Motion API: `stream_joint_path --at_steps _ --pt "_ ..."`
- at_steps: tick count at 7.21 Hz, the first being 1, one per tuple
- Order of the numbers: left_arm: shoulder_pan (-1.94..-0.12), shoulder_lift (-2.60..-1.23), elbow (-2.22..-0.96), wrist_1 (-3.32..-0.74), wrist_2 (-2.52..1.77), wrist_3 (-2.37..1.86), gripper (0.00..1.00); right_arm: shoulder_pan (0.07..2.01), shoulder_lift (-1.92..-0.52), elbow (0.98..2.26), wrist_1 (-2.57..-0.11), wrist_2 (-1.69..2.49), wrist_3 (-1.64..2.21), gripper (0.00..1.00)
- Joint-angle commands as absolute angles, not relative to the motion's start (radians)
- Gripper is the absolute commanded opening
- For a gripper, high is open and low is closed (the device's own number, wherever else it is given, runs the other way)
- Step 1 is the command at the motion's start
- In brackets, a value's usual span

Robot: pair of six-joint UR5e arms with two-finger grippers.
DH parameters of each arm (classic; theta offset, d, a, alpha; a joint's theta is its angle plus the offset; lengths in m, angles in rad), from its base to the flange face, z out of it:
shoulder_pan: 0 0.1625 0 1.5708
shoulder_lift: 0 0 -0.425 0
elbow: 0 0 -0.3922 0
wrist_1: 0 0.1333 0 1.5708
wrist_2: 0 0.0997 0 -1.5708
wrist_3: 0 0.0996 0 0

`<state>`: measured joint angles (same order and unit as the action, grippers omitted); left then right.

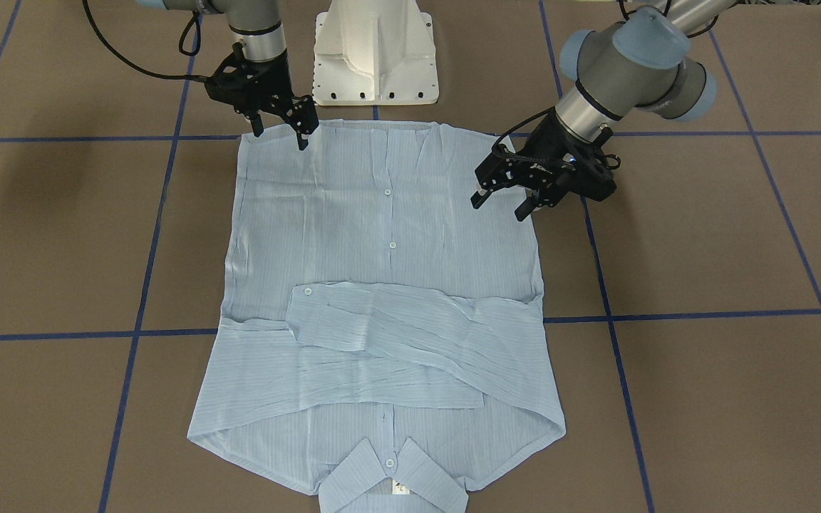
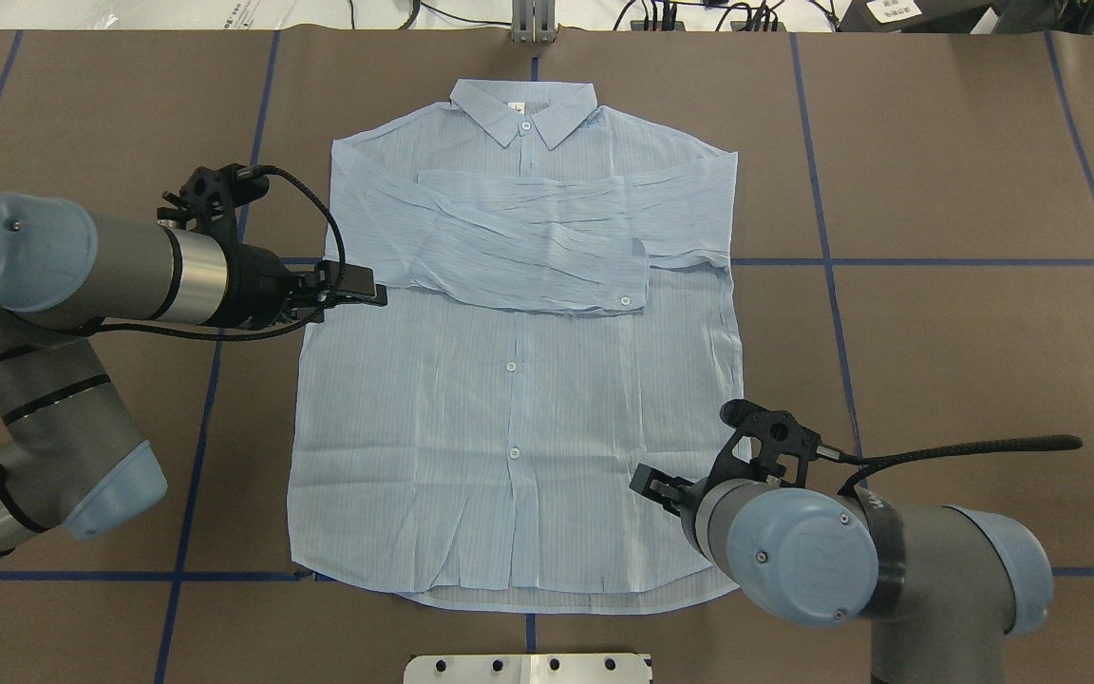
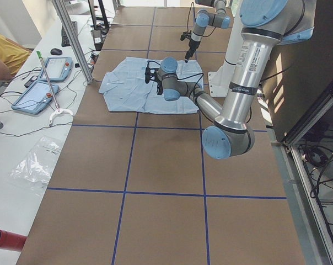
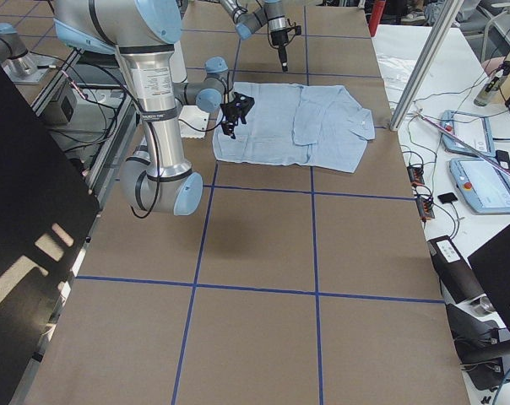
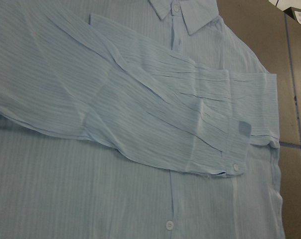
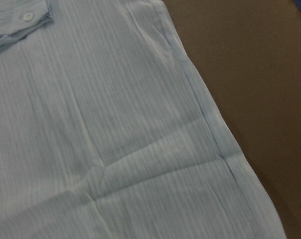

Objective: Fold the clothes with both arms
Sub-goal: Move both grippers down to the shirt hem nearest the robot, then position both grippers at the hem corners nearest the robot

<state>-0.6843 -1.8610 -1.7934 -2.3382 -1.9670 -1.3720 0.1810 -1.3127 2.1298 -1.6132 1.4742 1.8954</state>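
So the shirt [image 2: 509,380] was lying flat on the bench [image 2: 936,332], front up and buttoned. Both sleeves [image 2: 528,256] were already crossed over the chest. Its long axis ran straight away from the robot, with the collar [image 2: 522,106] at the far end and the hem [image 2: 509,594] at the near end by the base.

What mattered, I think, was where each arm sat along that axis. The right gripper [image 1: 280,137] was down at the hem's corner on its own side. Its jaws were apart and empty, with the tips just over the cloth; I couldn't tell if they touched it. The left gripper [image 1: 502,204] hung over the opposite side edge, further up from the hem. Its jaws were also apart with nothing in them, pointing in toward the shirt.

My guess is that a hem-to-collar fold was next. If so, the right was basically in place, and the left needed to slide back along its edge to its own hem corner.
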Motion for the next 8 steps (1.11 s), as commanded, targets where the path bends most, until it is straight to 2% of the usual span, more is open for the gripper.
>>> stream_joint_path --at_steps 1,2,8 --pt "-0.704 -1.803 -1.799 -2.344 -1.994 -1.297 0.93 0.166 -1.381 2.16 -1.608 1.497 1.917 0.98" --pt "-0.704 -1.805 -1.79 -2.348 -1.993 -1.328 0.99 0.163 -1.379 2.155 -1.606 1.499 1.972 0.98" --pt "-0.69 -1.818 -1.732 -2.379 -1.971 -1.401 0.99 0.13 -1.384 2.076 -1.608 1.497 2.014 0.97"
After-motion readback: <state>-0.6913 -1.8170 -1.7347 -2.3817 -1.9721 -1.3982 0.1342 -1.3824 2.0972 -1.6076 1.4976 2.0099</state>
